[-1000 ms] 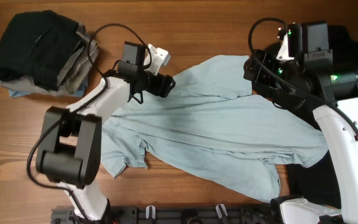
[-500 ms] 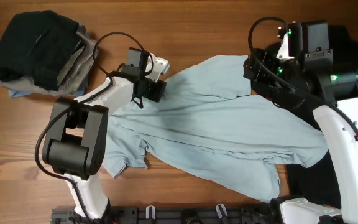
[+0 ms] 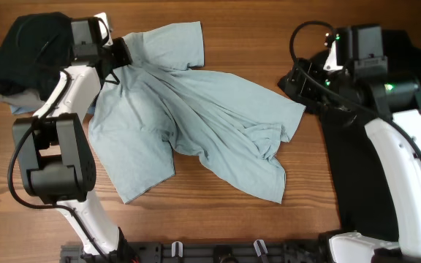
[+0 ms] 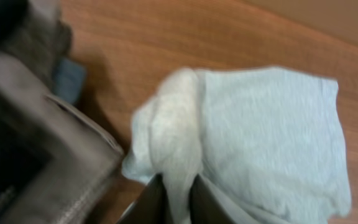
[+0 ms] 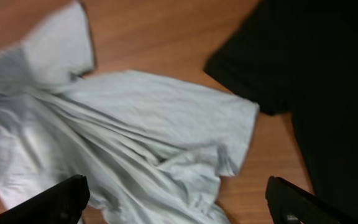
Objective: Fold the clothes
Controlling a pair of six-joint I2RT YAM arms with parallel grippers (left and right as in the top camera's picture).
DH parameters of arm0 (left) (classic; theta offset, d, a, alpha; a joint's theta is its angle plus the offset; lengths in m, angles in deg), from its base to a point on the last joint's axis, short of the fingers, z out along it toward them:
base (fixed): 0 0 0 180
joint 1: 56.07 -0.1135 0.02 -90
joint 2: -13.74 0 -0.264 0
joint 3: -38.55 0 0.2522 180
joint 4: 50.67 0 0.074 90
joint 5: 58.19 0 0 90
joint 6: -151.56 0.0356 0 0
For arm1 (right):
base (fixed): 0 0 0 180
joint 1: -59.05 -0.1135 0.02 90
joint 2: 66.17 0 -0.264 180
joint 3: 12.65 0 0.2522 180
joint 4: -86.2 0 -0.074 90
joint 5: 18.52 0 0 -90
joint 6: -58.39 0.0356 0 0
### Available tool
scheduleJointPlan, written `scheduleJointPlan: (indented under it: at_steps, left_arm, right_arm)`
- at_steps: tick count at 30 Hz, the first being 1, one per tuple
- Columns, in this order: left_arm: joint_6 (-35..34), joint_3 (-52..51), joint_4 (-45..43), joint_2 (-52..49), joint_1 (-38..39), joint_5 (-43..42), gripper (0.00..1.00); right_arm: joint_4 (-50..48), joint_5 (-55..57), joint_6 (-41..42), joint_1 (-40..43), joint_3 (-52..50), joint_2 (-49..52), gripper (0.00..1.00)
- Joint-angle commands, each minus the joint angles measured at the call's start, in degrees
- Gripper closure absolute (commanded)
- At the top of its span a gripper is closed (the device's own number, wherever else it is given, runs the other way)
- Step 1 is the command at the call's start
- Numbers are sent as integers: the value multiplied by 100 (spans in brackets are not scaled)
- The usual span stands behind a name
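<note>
A pile of garments sat at the desk's far-left corner, a black shirt along its right edge.
The light-blue T-shirt lay rumpled, left tool pinching it, right tool spread.

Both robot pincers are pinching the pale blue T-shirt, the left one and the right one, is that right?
Not quite. The left pincer does pinch the pale light-blue fabric T-shirt, but the right pincer is open and holds nothing. The right wrist view shows its fingers spread wide, with nothing between them.
</note>
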Motion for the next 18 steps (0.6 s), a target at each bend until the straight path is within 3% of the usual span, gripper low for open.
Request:
scheduleJointPlan:
  at_steps: [1, 2, 3, 6, 8, 13, 18]
  left_arm:
    - [-81, 15, 317, 129, 48, -101, 64]
    - [-48, 15, 446, 192, 48, -105, 55]
    - [63, 15, 562, 256, 48, -131, 53]
    - [363, 15, 1034, 599, 57, -212, 38]
    - [376, 15, 1502, 997, 70, -258, 32]
    - [372, 15, 2736, 2004, 111, -800, 31]
    - [507, 15, 3674, 2583, 310, -883, 23]
  right_arm:
    - [68, 511, 240, 26, -94, 553, 13]
    - [-7, 579, 284, 52, -98, 728, 40]
    - [-103, 588, 286, 85, -98, 896, 50]
    - [-546, 586, 278, 251, -98, 1429, 69]
    - [-984, 584, 262, 439, -98, 1965, 73]
    - [-1777, 592, -4, 776, -98, 3104, 83]
    - [-2052, 588, -284, 1080, -98, 3901, 95]
